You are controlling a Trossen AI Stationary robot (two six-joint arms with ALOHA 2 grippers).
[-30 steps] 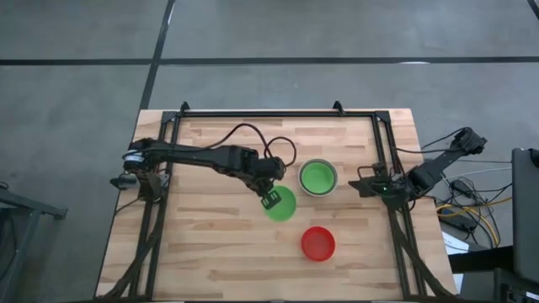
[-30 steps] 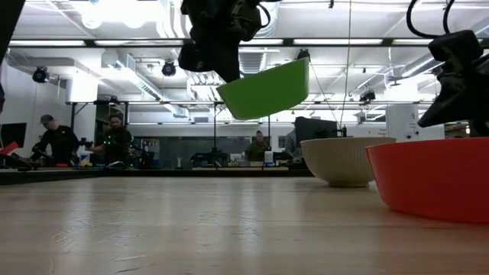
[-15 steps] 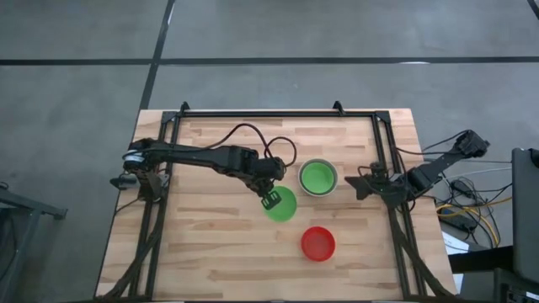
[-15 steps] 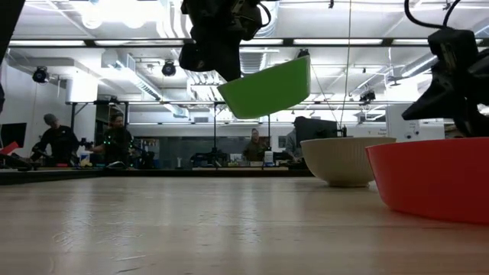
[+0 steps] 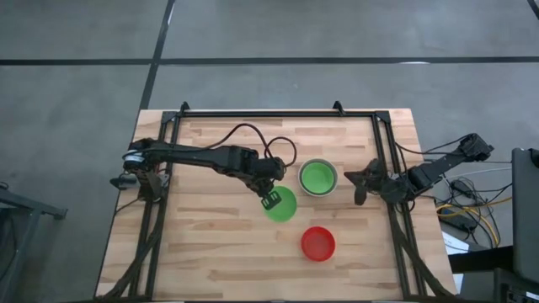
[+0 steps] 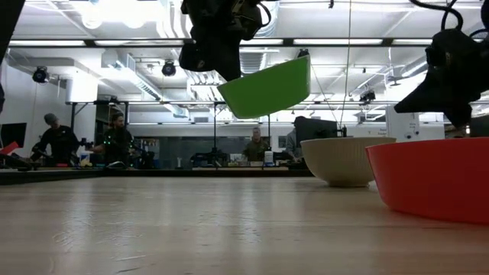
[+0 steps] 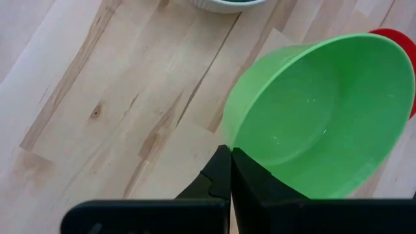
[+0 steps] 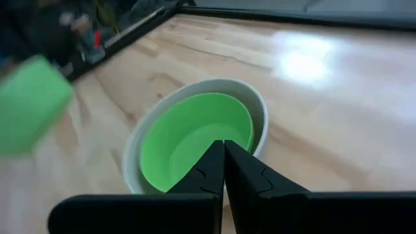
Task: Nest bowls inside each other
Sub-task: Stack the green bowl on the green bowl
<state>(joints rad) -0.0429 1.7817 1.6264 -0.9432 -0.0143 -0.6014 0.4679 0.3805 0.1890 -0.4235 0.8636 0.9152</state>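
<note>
Bowls: I see one green bowl aloft and tilted, a grey-white bowl with a green one nested inside, and a red bowl apart on the table.
Left gripper: my fingers are pinched tight on the lifted bowl's rim.
Right gripper: closed on nothing, just beside the nested pair.
Risk: I judge the thin rim pinch could slip; the right gripper could knock the stack.

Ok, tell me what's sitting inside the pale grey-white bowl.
A green bowl is nested inside the grey-white bowl. Whether anything lies beneath that green one is hidden.
</note>
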